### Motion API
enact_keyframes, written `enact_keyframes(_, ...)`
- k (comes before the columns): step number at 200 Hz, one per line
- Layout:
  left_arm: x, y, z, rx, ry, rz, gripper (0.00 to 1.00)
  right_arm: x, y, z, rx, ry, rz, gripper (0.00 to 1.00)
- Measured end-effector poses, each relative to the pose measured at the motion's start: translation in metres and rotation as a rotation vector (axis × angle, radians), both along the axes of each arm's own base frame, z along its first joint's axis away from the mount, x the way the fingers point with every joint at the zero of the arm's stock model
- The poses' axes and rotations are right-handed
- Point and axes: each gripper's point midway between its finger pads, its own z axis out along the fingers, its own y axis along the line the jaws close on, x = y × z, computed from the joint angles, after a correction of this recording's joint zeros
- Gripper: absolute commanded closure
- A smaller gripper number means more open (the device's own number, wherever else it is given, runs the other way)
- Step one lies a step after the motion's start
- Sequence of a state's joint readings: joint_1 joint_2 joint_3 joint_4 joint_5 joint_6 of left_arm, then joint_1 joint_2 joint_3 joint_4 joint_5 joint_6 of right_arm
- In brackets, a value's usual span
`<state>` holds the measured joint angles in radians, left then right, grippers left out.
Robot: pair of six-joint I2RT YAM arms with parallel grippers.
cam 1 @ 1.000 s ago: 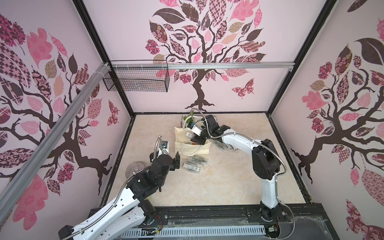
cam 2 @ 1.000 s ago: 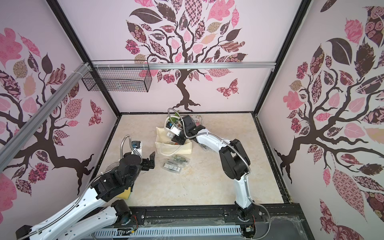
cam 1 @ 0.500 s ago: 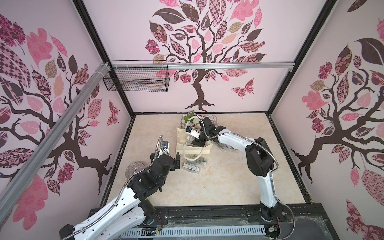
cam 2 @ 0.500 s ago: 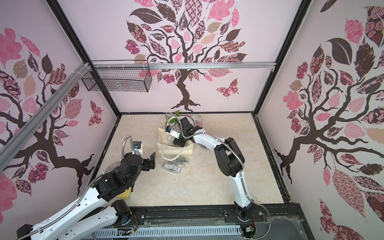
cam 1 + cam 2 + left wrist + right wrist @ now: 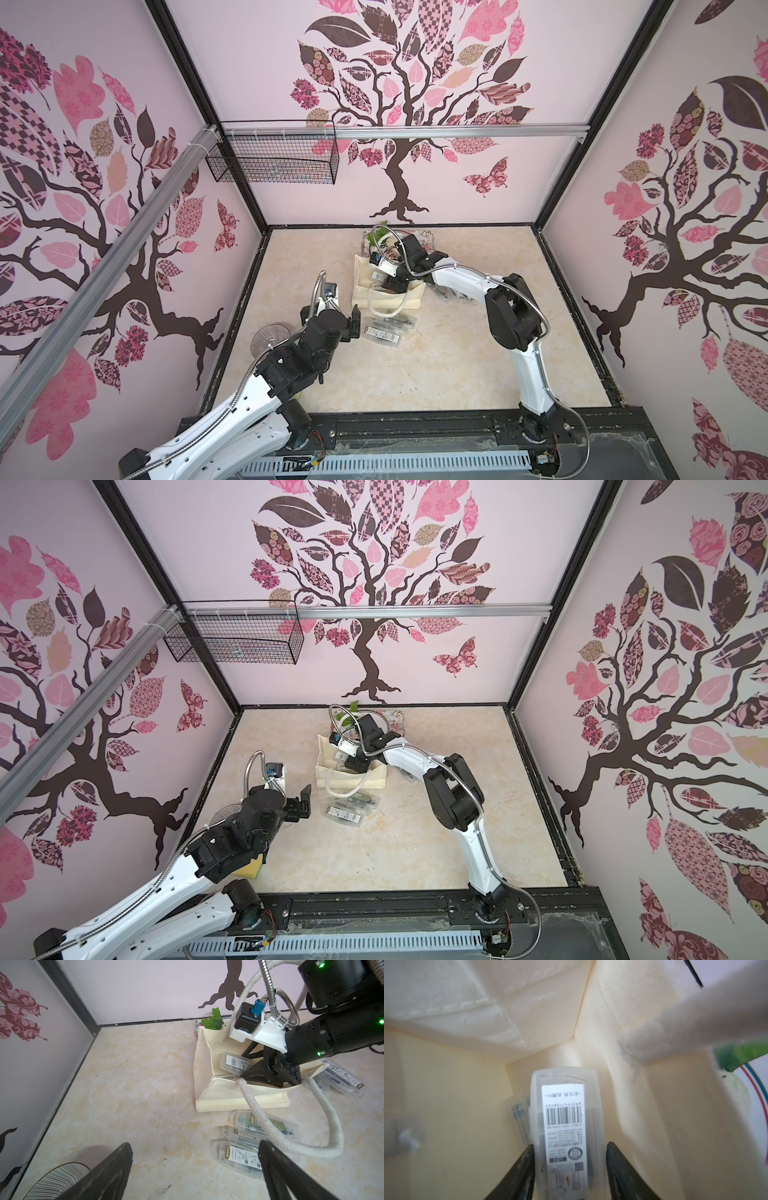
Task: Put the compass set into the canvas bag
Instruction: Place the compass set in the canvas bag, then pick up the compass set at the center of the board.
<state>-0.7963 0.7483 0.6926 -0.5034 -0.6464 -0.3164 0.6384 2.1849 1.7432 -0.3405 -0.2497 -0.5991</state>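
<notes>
The canvas bag stands open at the middle back of the table, one rope handle draped forward over loose cases. My right gripper reaches down inside it. A clear compass set case lies between its fingers; one finger touches the case, and a narrow gap shows at the other, so the jaws stand open. A second case lies under it in the bag. My left gripper hovers wide open and holds nothing, left of the loose cases.
More clear cases lie right of the bag. A striped plate and a yellow sponge sit near the left arm. A floral tray with a green plant stands behind the bag. A wire basket hangs on the back wall.
My right gripper has reached deeper into the bag with the case, and its jaws have widened off it. The left arm has not moved.
</notes>
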Motion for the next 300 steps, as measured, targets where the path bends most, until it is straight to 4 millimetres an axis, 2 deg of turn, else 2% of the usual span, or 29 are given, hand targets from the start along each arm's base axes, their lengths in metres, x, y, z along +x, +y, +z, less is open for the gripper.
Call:
enact_keyframes(64,0.0,0.0,-0.001,0.003,0.003,-0.001,0.03,0.0,0.001,0.001,0.001,-0.003,0.002,0.33)
enact_keyframes(125,0.001,-0.004,-0.006,0.011,0.02,-0.01,0.03,0.007,0.003,0.017,0.055,-0.015,-0.06,0.18)
enact_keyframes(150,0.001,-0.005,-0.006,0.008,0.023,-0.016,0.03,0.005,0.0,0.045,0.117,-0.045,-0.094,0.01)
enact_keyframes(165,0.001,-0.005,-0.007,0.007,0.024,-0.019,0.03,-0.001,-0.004,0.072,0.173,-0.078,-0.112,0.0)
enact_keyframes(186,0.0,-0.007,-0.007,0.003,0.029,-0.028,0.03,-0.01,-0.013,0.123,0.278,-0.156,-0.145,0.0)
enact_keyframes(222,0.0,-0.014,-0.012,0.004,0.052,-0.065,0.03,-0.024,-0.042,0.209,0.473,-0.301,-0.261,0.0)
enact_keyframes(236,0.0,-0.02,-0.017,0.024,0.077,-0.09,0.03,-0.03,-0.058,0.231,0.535,-0.33,-0.324,0.0)
enact_keyframes(250,0.002,-0.028,-0.025,0.05,0.111,-0.122,0.03,-0.035,-0.076,0.244,0.58,-0.345,-0.389,0.0)
enact_keyframes(271,0.005,-0.043,-0.039,0.094,0.183,-0.178,0.03,-0.046,-0.103,0.243,0.613,-0.351,-0.492,0.0)
enact_keyframes(300,0.004,-0.069,-0.067,0.154,0.316,-0.286,0.03,-0.062,-0.149,0.209,0.612,-0.311,-0.677,0.0)
